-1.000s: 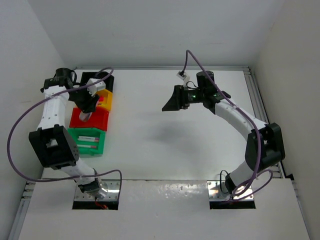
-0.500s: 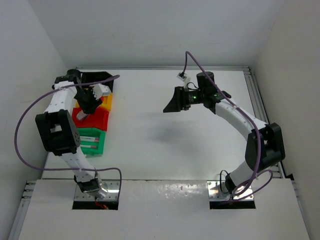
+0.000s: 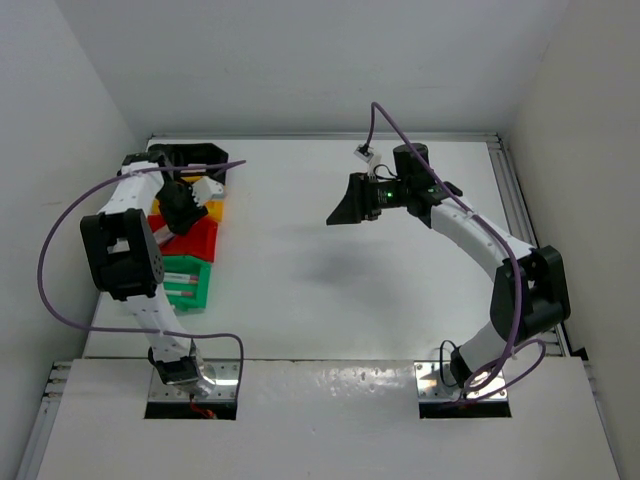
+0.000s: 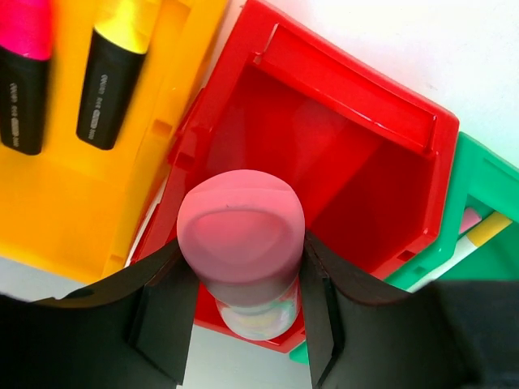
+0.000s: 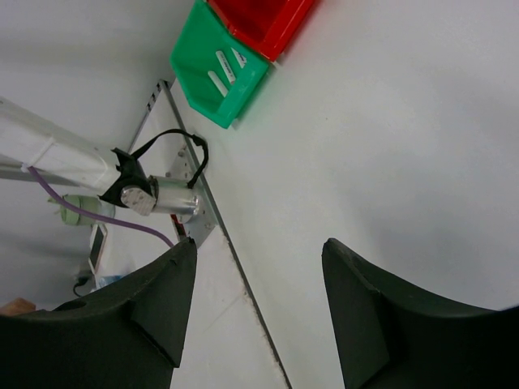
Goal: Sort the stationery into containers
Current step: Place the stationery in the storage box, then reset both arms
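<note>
Left wrist view: left gripper (image 4: pixel 241 279) is clamped on the pink-capped bottle (image 4: pixel 241 223) over the red bin (image 4: pixel 349 162). Farther, yellow bin (image 4: pixel 73 207) has two markers (image 4: pixel 109 81); nearer, green bin (image 4: pixel 480 178) has pens (image 4: pixel 489 229). Right gripper (image 5: pixel 259 312) is apart, empty. Dropping the bottle seems the last job.

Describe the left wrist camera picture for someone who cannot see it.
The left gripper clamps a pink-capped clear bottle over an empty-looking red plastic bin. The yellow plastic bin beside it holds a pink-capped black marker and a yellow-capped black marker.

Pink-capped bottle (image 4: pixel 241 235), red bin (image 4: pixel 357 154), yellow bin (image 4: pixel 73 194), green bin (image 4: pixel 478 182), black yellow-capped marker (image 4: pixel 109 85).
</note>
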`<state>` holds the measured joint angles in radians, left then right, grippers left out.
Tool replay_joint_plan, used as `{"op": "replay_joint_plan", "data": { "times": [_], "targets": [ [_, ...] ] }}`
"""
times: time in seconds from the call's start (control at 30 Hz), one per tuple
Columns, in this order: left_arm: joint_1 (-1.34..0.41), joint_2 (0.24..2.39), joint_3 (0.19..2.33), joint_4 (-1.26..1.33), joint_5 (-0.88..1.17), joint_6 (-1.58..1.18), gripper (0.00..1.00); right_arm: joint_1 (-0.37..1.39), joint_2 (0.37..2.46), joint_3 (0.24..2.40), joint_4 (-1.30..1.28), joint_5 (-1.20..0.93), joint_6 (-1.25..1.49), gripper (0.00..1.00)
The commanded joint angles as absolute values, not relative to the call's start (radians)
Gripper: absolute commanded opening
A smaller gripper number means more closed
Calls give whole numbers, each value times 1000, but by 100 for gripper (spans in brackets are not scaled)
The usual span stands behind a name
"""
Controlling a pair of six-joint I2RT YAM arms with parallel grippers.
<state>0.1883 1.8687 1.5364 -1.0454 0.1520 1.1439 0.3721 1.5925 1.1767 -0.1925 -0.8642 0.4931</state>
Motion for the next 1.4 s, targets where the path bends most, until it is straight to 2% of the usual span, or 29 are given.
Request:
{"op": "replay_joint_plan", "data": {
  "times": [0.0, 0.07, 0.13, 0.17, 0.27, 0.3, 0.37, 0.53, 0.67, 0.77, 0.93, 1.03, 1.1, 1.17, 1.23, 1.37],
  "targets": [
    [167, 1876, 1575, -1060, 118, 1155, 7, 365, 1588, 1186, -152, -874, 492, 62],
    [164, 1882, 1580, -1068, 109, 1154, 11, 364, 1588, 1184, -150, -876, 494, 62],
    [160, 1894, 1582, -1072, 106, 1147, 20, 361, 1588, 1184, -149, -877, 495, 63],
    [158, 1901, 1588, -1072, 100, 1141, 30, 359, 1588, 1183, -149, -880, 495, 63],
    [158, 1908, 1612, -1080, 103, 1134, 40, 357, 1586, 1180, -147, -884, 500, 63],
    [156, 1914, 1620, -1089, 109, 1128, 53, 356, 1586, 1180, -146, -884, 502, 63],
    [155, 1920, 1663, -1110, 115, 1120, 71, 357, 1585, 1180, -144, -887, 503, 63],
    [132, 1918, 1813, -1203, 175, 1100, 86, 357, 1580, 1190, -146, -885, 509, 63],
    [104, 1901, 2035, -1313, 225, 1085, 88, 351, 1575, 1216, -181, -884, 489, 63],
    [74, 1836, 2112, -1318, 265, 1023, 91, 331, 1563, 1242, -228, -870, 454, 63],
    [20, 1697, 2086, -1247, 371, 801, 100, 288, 1530, 1318, -462, -737, 236, 65],
    [11, 1600, 1943, -1084, 413, 570, 100, 262, 1487, 1324, -578, -537, 128, 69],
    [-52, 1507, 1781, -915, 400, 395, 100, 233, 1456, 1274, -598, -424, 109, 76],
    [-102, 1404, 1650, -784, 322, 260, 100, 180, 1390, 1203, -598, -356, 103, 95],
    [-133, 1346, 1484, -626, 244, 212, 100, 121, 1349, 1168, -621, -310, 81, 98],
    [-210, 1319, 1404, -584, 135, 130, 100, 25, 1249, 1069, -646, -296, 87, 99]
  ]
}}
